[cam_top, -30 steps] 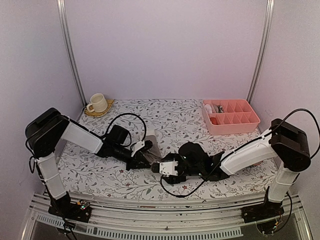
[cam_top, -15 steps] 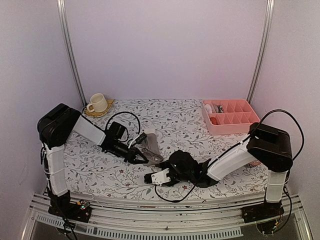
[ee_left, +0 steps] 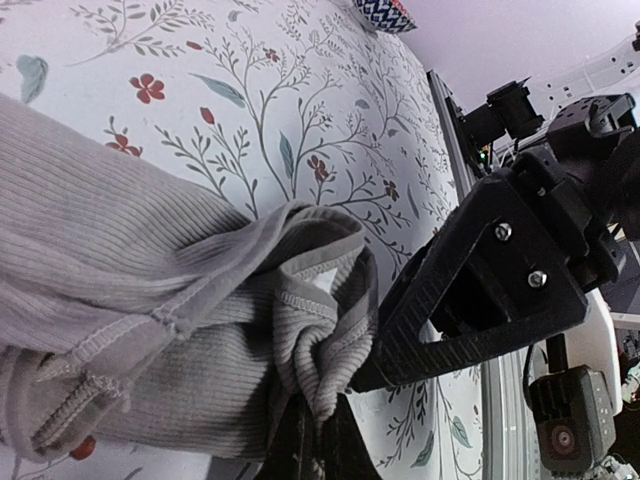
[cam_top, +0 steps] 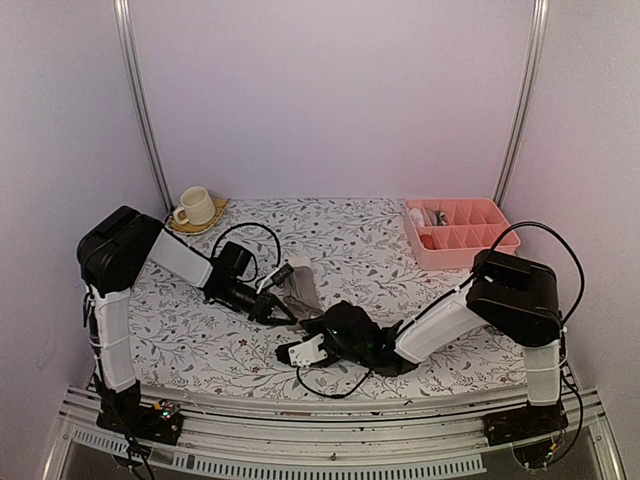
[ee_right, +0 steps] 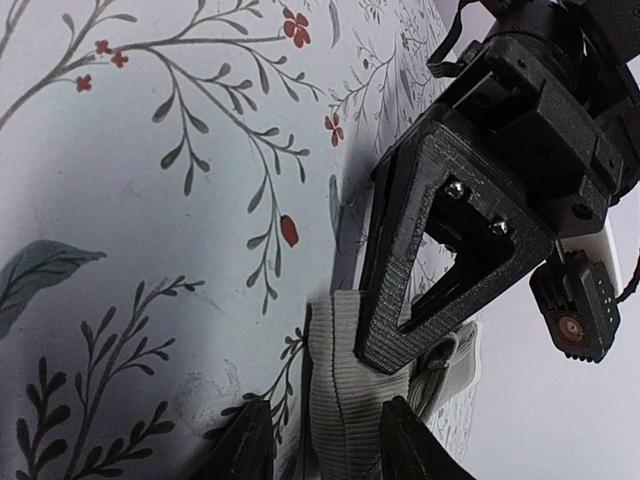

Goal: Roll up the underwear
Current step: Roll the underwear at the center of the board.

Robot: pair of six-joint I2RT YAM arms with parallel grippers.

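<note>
Your left tool [ee_left: 308, 440] is clenched on a bunched corner of the underwear [cam_top: 298, 285], the grey-brown pair. The underwear lies on the table [cam_top: 190, 340], well to the left of the pink tray [cam_top: 465, 256] and nearer to the arm bases than the tray is. The corner in the tool is crumpled, and the rest lies loose on the table. It is not a roll yet.

Your right tool [ee_right: 325, 440] sits just beside the left one, on the side toward the pink tray. Its two fingers [ee_right: 248, 445] stand on both sides of a grey-brown edge [ee_right: 342, 400]. There is a small dark gap next to one finger, so it is not pinching the edge yet.

This looks like the start of the job: getting hold of one edge with both tools. Next, you likely need a firm pinch with the right tool. Then turn that edge over onto the loose part, tight and even. Go slowly, because the two tools are very close and could bump.
</note>
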